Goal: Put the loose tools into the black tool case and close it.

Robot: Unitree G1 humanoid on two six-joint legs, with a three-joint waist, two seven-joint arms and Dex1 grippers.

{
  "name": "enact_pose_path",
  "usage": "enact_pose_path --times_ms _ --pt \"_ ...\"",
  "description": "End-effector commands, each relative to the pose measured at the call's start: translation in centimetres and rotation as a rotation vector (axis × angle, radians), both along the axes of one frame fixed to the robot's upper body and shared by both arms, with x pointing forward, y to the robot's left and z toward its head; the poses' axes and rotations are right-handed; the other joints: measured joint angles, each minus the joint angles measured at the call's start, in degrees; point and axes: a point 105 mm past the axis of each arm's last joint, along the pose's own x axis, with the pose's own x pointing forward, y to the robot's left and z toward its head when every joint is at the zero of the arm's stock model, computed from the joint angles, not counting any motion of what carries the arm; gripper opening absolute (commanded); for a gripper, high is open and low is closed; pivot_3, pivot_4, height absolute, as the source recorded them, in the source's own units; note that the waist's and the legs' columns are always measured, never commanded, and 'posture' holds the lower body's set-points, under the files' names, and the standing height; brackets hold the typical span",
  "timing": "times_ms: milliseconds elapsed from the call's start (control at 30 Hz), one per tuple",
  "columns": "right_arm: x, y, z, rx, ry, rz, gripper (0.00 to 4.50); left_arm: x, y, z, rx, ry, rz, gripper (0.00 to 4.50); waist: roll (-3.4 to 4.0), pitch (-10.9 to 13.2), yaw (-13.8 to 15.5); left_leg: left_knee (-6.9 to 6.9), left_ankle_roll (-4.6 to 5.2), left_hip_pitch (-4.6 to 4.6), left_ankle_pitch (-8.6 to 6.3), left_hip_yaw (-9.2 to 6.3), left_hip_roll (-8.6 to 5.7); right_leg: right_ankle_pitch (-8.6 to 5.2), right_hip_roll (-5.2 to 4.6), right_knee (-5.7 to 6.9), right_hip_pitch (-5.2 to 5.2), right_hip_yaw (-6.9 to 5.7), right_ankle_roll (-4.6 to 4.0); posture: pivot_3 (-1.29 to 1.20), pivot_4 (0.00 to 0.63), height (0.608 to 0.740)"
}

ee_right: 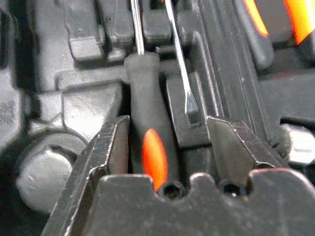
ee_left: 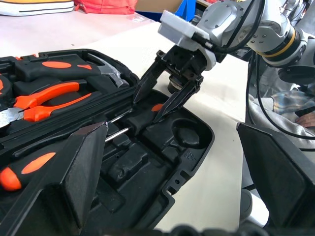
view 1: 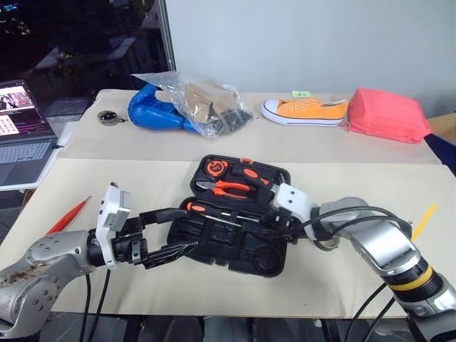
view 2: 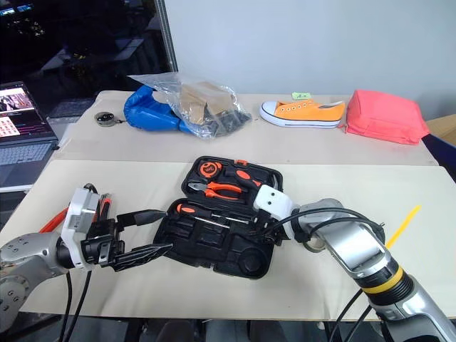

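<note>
Right wrist view: R gripper (ee_right: 170,147) w/ fingers apart, straddling a black-and-orange screwdriver (ee_right: 150,142) lying in its slot in the black tool case (view 1: 235,246), not clamped. L gripper (view 1: 167,235) wide open, empty, at case's left end. Red tool (view 1: 68,216) beyond it.

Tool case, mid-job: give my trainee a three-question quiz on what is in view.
1. True or false: the black tool case lies open on the table.
2. What lies between the right gripper fingers?
A. the orange-handled pliers
B. a black-and-orange screwdriver
C. the orange sneaker
3. Which loose tool lies on the table on the robot's left, outside the case?

Key:
1. True.
2. B. The fingers stand either side of its handle, in the case's near half.
3. The slim red tool.
</note>
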Motion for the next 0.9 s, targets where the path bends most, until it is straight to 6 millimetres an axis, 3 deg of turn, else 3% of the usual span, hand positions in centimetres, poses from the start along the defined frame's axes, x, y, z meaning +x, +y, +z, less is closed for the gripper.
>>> enact_pose_path --times_ms 33,133,367,600,700,833,900 --pt "-0.2 0.4 -0.7 0.014 -0.031 -0.009 0.95 -0.2 0.2 0.5 0.007 -0.045 0.018 4.50 0.00 0.00 0.05 0.00 0.00 -0.01 0.00 0.01 0.00 0.00 -0.01 0.00 -0.02 0.00 0.00 0.00 0.150 0.740" --pt "-0.4 0.5 -2.1 -0.028 -0.030 -0.003 0.01 -0.3 0.7 0.2 0.016 -0.037 0.037 4.50 0.00 0.00 0.03 0.00 0.00 0.00 0.00 0.02 0.00 0.00 -0.03 0.01 -0.02 0.02 0.00 0.00 0.150 0.740" --pt "-1.1 -0.2 -7.6 -0.281 -0.049 0.072 0.01 -0.5 1.6 -0.7 0.028 -0.026 0.093 4.50 -0.01 -0.04 -0.11 -0.01 0.00 0.27 0.00 0.08 0.02 -0.01 0.04 0.00 0.18 0.05 -0.01 0.00 0.150 0.740" --pt "-1.2 0.2 -9.0 -0.420 -0.194 0.189 0.01 -0.3 1.6 -0.7 0.022 -0.038 0.166 4.50 -0.49 -0.41 0.05 -0.06 -0.01 1.03 -0.01 0.19 0.10 -0.31 -0.05 -0.09 0.92 0.03 0.28 0.00 0.150 0.740" --pt "-0.7 0.9 -8.1 -0.377 -0.249 0.169 0.01 0.3 2.1 -0.4 0.010 -0.058 0.243 4.50 -0.53 -0.49 0.04 -0.06 -0.02 1.18 -0.01 0.14 0.19 -0.31 -0.09 -0.08 1.02 0.09 0.28 0.00 0.150 0.740" --pt "-0.5 1.9 -2.8 -0.017 -0.255 0.096 0.01 2.1 4.7 -0.1 0.032 -0.116 0.513 4.50 -0.57 -0.50 -0.13 -0.12 -0.02 1.14 -0.01 0.07 0.29 -0.29 -0.03 -0.06 0.94 0.16 0.24 0.00 0.150 0.740" --pt "-0.5 1.3 -0.4 0.108 -0.262 0.062 0.01 3.2 6.6 -0.2 0.073 -0.148 0.702 4.50 -0.50 -0.43 -0.20 -0.18 -0.01 1.04 -0.01 0.07 0.28 -0.08 0.00 -0.02 0.78 0.31 -0.11 0.00 0.150 0.740"
